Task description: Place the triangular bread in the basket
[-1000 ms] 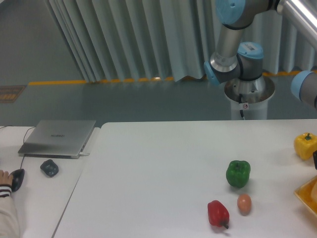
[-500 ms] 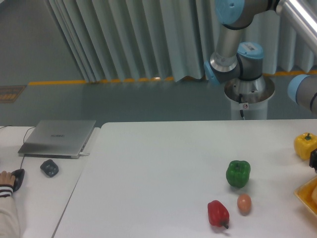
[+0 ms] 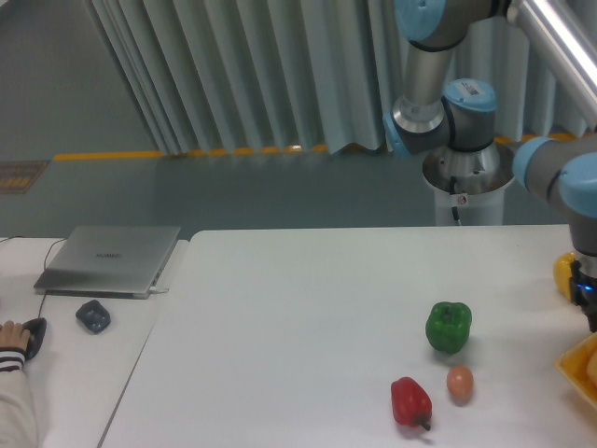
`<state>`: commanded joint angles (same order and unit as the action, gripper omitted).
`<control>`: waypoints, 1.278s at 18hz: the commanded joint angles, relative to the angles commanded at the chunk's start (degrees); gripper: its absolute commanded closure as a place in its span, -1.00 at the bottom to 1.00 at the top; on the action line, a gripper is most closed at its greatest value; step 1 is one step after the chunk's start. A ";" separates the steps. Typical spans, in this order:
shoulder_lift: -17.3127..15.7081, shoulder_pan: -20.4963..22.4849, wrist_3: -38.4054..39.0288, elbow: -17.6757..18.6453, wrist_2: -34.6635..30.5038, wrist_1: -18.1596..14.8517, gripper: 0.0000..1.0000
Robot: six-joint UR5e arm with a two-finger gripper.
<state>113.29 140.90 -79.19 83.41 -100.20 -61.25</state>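
Half tool (image 3: 588,303) cropped at right edge above basket (image 3: 571,366); opening unreadable

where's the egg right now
The egg lies on the white table toward the front right, just right of the red pepper and below the green pepper in the camera view.

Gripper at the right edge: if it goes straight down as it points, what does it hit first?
Probably the basket: the wrist points down over its visible corner. The gripper's fingers are cut off by the frame edge, so depth and exact line are uncertain.
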 joint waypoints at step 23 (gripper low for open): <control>-4.57 2.10 0.09 -1.32 6.76 -20.22 -1.00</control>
<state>108.72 143.00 -79.10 82.09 -93.43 -81.47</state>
